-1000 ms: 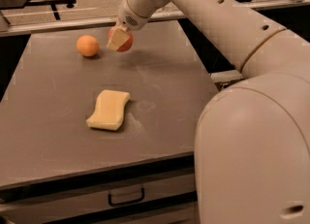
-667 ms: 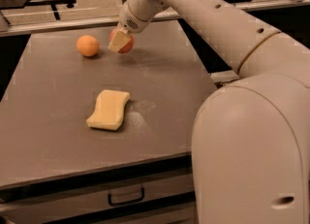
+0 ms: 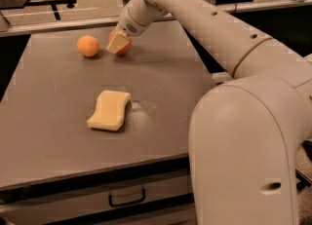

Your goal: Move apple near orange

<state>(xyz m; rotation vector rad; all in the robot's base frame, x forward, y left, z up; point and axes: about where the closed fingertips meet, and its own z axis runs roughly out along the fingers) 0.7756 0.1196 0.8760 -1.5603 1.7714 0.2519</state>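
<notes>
Gripper [image 3: 118, 45], upper left of the frame, now opens around the apple [image 3: 127, 46] low over the counter [image 3: 161, 87], barely shifted, just beside the orange [image 3: 87, 46], so placement looks nearly done.

Matt, scuffed grey table [image 3: 165, 83]; porous sponge [image 3: 109, 110]; smooth orange [image 3: 88, 46]; end effector [image 3: 118, 45] of pale matt plastic against the smooth apple [image 3: 126, 48], far side.

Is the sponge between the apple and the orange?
No, the sponge lies nearer the camera; the gripper is at the apple beside the orange.
</notes>
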